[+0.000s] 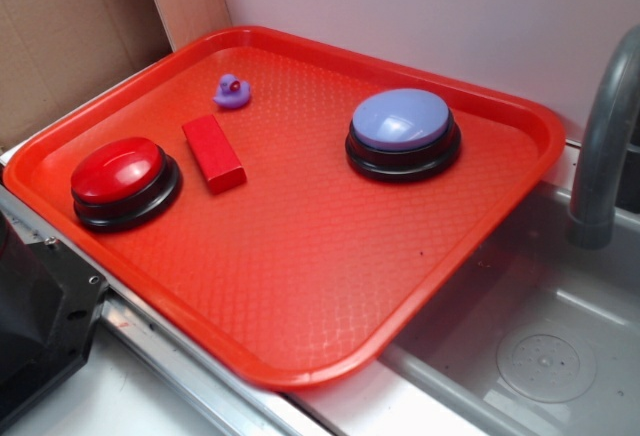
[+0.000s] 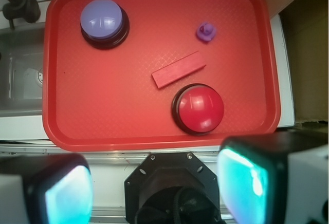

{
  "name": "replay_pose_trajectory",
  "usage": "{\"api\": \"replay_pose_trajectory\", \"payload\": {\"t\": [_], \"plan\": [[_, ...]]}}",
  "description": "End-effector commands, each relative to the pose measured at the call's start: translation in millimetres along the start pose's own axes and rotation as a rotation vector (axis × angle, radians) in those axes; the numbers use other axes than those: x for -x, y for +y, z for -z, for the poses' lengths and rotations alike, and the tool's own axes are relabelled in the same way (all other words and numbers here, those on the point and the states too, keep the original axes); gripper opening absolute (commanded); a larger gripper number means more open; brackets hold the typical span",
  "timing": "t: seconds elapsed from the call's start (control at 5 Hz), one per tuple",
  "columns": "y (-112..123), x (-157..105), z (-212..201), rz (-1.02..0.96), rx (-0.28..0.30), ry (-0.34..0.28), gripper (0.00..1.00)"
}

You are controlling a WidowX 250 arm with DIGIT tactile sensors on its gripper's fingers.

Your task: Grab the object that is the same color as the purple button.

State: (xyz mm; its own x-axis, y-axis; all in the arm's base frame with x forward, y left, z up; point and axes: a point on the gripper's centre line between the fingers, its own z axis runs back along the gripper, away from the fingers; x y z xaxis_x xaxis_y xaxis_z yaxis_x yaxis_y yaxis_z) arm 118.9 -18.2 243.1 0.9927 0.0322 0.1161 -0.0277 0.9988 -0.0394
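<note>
Your target is the duck (image 1: 232, 91), the only small thing matching the purple button (image 1: 403, 121); it sits on the tray (image 1: 300, 286) beyond the far end of the red block (image 1: 213, 153), well apart from the purple button and free of everything. The hand (image 2: 154, 188) is parted and holds nothing, hanging high off the tray's near edge. Bring it over the duck, straddle the body, and descend low before closing, since the duck is tiny and could squirt out. Keep clear of the block and the red button (image 1: 122, 178). Only the wrist view shows the fingers (image 2: 247, 180); only the exterior view shows the duck's beak and profile.
</note>
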Motion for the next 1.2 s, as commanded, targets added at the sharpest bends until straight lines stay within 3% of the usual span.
{"api": "replay_pose_trajectory", "payload": {"t": [0.0, 0.2, 0.4, 0.6, 0.8, 1.0], "plan": [[0.0, 0.0, 0.0, 0.000, 0.000, 0.000, 1.00], [40.8, -41.2, 53.6, -0.090, 0.028, 0.094, 1.00], [68.3, -94.8, 71.0, -0.051, 0.041, 0.028, 1.00], [99.2, -136.5, 93.8, -0.085, -0.031, -0.078, 1.00], [117.0, -149.4, 123.1, -0.054, -0.019, -0.111, 1.00], [114.7, -147.1, 151.5, -0.001, -0.041, -0.079, 1.00]]}}
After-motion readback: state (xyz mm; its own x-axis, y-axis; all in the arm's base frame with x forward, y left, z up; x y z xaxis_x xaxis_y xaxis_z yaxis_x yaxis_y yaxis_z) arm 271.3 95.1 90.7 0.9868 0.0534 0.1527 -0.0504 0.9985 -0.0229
